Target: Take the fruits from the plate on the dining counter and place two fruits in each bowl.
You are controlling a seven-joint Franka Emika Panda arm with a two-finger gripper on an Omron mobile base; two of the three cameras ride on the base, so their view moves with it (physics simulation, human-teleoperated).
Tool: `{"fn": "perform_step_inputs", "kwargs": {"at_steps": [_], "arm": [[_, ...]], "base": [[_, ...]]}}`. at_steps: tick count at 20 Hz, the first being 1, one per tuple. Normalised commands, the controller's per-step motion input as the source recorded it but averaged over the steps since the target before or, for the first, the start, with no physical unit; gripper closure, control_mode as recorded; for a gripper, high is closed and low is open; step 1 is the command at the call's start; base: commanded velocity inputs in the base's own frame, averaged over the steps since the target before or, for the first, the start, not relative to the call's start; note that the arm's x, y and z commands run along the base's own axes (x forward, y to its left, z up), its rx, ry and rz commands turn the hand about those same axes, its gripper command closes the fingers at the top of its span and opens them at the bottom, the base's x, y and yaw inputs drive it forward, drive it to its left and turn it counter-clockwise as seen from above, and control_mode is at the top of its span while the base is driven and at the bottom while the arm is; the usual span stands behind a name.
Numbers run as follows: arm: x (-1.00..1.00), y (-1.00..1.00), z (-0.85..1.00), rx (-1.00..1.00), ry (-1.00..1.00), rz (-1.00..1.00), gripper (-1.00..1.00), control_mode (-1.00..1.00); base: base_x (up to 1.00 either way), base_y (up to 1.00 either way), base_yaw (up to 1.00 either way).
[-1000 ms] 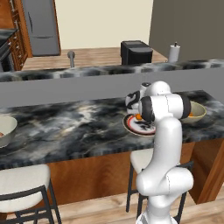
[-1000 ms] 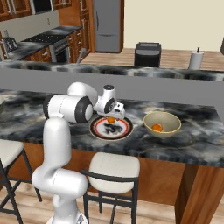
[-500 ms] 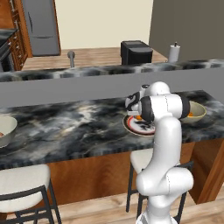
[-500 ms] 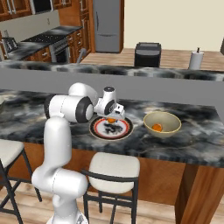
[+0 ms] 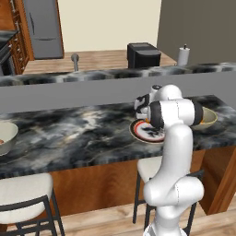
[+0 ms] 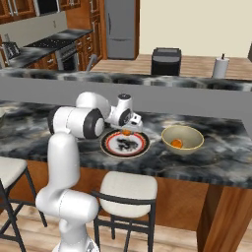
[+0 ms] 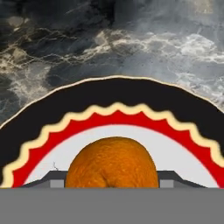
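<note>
Hand view, nearest first: the jaws [image 6: 127, 131] are clenched on a bright orange fruit [image 7: 112, 162] with dimpled skin, low over the plate [image 7: 118, 98], whose white centre is ringed by a red zigzag and a black rim. Beyond, on the marbled bench [image 6: 221, 152], the near beige bowl [image 6: 182, 139] holds one orange fruit [image 6: 176, 143]. A second bowl [image 5: 6, 137] sits well apart; most placing looks done.

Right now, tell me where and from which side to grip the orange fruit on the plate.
Grip the orange fruit across its widest middle, coming straight down from above. It is round and sits low on the flat plate, so a side approach would likely hit the rim. The gripper is shut on it that way.
</note>
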Motion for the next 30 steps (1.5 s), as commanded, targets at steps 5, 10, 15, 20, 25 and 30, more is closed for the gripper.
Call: {"fn": "perform_step_inputs", "kwargs": {"at_steps": [5,10,15,20,25,30], "arm": [[-0.8,-0.24,0.91,0.0,0.0,0.0,1.0,-1.0],[-1.0,-0.08,0.89,-0.01,0.0,0.0,1.0,-1.0],[-1.0,0.25,0.45,-0.05,0.0,-0.01,1.0,-1.0],[-1.0,0.31,0.41,-0.04,0.07,-0.06,1.0,-1.0],[-1.0,-0.09,0.05,-0.01,0.06,0.0,1.0,-1.0],[-0.56,0.0,0.29,-0.01,0.01,0.01,1.0,-1.0]], "base": [[0.0,0.0,0.0],[0.0,0.0,0.0],[0.0,0.0,0.0],[0.0,0.0,0.0],[0.0,0.0,0.0],[0.0,0.0,0.0]]}}
